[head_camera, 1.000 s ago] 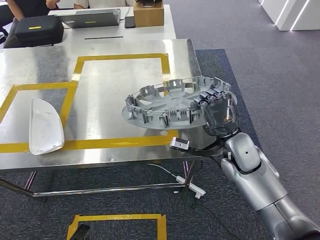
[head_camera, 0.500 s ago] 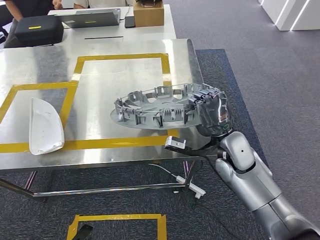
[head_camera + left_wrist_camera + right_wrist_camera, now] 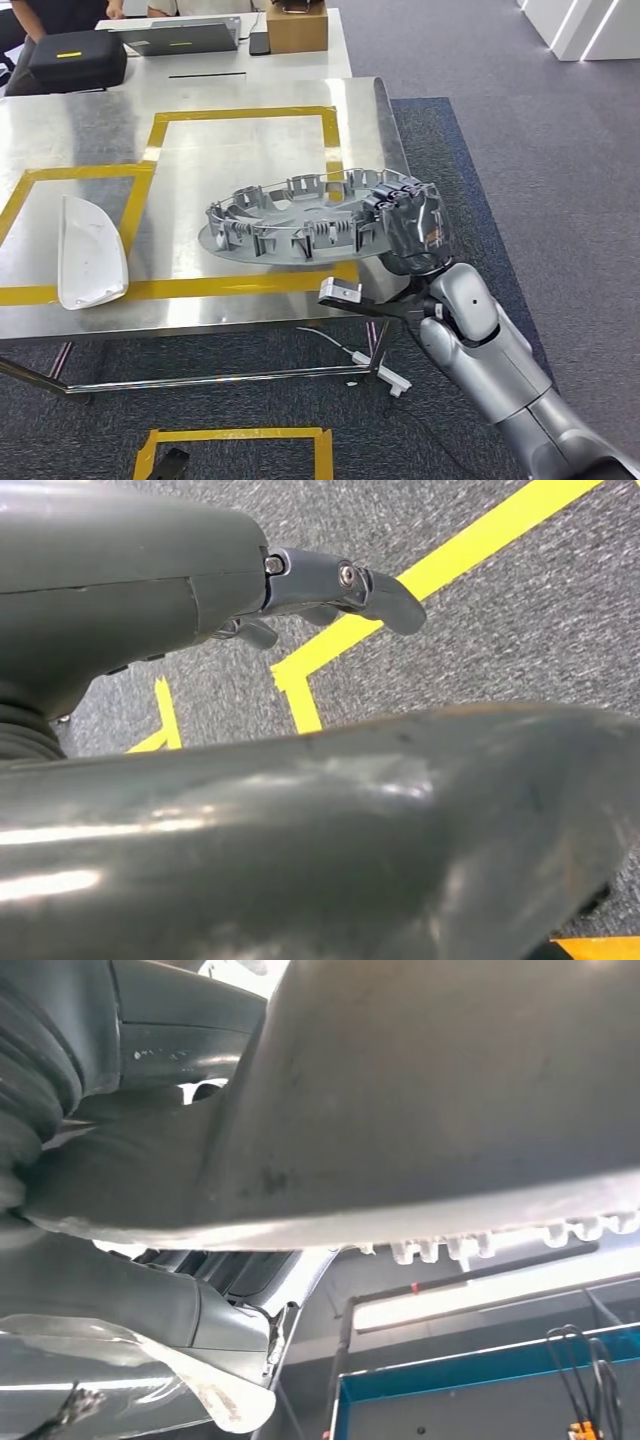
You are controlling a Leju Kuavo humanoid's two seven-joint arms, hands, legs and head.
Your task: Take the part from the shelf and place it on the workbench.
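With my right hand (image 3: pixel 411 228) fingers clamped on its rim, the grey ribbed round plastic wheel-cover part (image 3: pixel 290 228) has shifted farther over the steel table (image 3: pixel 226 150) and lower; set-down seems near. Left hand (image 3: pixel 332 585) fingers: slightly curled, empty.

The right hand's fingers (image 3: pixel 392 205) are visible over the part's rim.

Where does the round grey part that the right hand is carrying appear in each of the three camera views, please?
Head view: round grey part, centre, over the steel workbench, right hand gripping its rim.
Left wrist view: not in it.
Right wrist view: its grey underside across the upper frame.
Shared landmark: the right hand.
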